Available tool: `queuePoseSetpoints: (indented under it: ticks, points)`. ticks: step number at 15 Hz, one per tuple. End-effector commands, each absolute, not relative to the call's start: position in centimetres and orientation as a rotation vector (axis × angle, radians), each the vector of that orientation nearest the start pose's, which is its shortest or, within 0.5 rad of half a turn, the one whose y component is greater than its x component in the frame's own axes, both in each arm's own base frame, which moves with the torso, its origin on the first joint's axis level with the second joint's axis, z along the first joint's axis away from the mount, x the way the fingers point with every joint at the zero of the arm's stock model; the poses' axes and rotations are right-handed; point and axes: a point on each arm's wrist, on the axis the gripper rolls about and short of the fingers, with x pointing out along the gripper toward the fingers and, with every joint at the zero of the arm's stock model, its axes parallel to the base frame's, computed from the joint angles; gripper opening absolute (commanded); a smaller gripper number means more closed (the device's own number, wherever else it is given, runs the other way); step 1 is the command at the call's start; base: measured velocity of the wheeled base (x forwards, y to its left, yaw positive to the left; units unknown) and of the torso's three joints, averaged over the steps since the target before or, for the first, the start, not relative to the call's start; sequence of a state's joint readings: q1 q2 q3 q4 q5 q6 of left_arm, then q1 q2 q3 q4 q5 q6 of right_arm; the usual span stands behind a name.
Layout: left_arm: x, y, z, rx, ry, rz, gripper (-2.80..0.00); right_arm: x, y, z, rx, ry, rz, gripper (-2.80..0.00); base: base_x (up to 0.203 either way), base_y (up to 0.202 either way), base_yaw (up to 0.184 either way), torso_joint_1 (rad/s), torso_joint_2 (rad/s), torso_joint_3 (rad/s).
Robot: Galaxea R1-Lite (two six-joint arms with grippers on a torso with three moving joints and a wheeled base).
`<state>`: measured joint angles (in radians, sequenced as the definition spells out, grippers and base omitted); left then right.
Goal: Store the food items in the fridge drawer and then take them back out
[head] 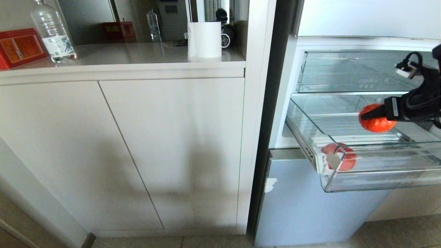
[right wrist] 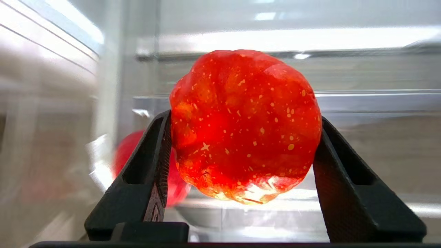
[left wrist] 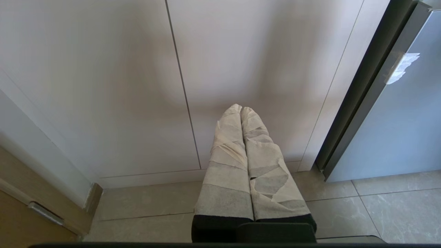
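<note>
The right gripper (head: 370,116) comes in from the right side of the head view and holds a red-orange fruit (head: 376,119) in the air above the drawer (head: 379,179). In the right wrist view the two black fingers (right wrist: 151,162) press on both sides of the fruit (right wrist: 245,125), so the jaws stand rather wide but they are closed on it. The skin of the fruit is bright red with small yellow dots, and it does not touch the drawer floor.

The drawer is pulled out of the open fridge (head: 296,206). It is clear plastic with a ribbed floor. A second red fruit (head: 339,157) lies inside the drawer, in its front left corner, close to the front lip. In the right wrist view this fruit (right wrist: 129,151) shows partly behind the finger. Above the drawer there is a clear bin (head: 344,72) with small letters on its front.

The left gripper (left wrist: 241,110) hangs low in front of the white cabinet (head: 120,144), near the floor tiles (left wrist: 379,206). Its two fingers (left wrist: 225,165), wrapped in pale tape, lie together and hold nothing.

On the counter (head: 137,55) stand a plastic bottle (head: 53,32), a red box (head: 19,46) and a white roll (head: 204,39).
</note>
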<state>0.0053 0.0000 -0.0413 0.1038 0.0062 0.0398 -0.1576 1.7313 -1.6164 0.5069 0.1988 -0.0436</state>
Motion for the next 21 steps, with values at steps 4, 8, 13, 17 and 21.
queuePoseSetpoints:
  ticks: [4, 8, 13, 17, 21]
  points:
    - [-2.6, 0.0, 7.6, 0.04, 0.063, 0.011, -2.8, 20.1, -4.0, 33.5, 0.029, 0.368, -0.017, -2.8, 0.0, 0.0, 0.0, 0.0, 0.0, 0.0]
    - [-2.6, 0.0, 7.6, 0.04, 0.063, 0.011, -2.8, 14.5, -4.4, 32.2, 0.01, 0.286, -0.119, -2.8, 0.0, 0.0, 0.0, 0.0, 0.0, 0.0]
    - [-2.6, 0.0, 7.6, 0.04, 0.063, 0.01, -2.8, 12.3, -4.1, 29.5, -0.011, 0.226, -0.155, -2.8, 0.0, 0.0, 0.0, 0.0, 0.0, 0.0]
    - [-2.6, 0.0, 7.6, 0.04, 0.063, 0.011, -2.8, 11.4, -3.9, 29.1, -0.017, 0.202, -0.162, -2.8, 0.001, 0.0, -0.017, 0.001, 0.0, 0.0]
    - [-2.6, 0.0, 7.6, 0.04, 0.063, 0.011, -2.8, 11.3, -3.9, 28.2, -0.005, 0.23, -0.163, -2.8, 0.0, 0.008, -0.165, 0.001, 0.0, 0.004]
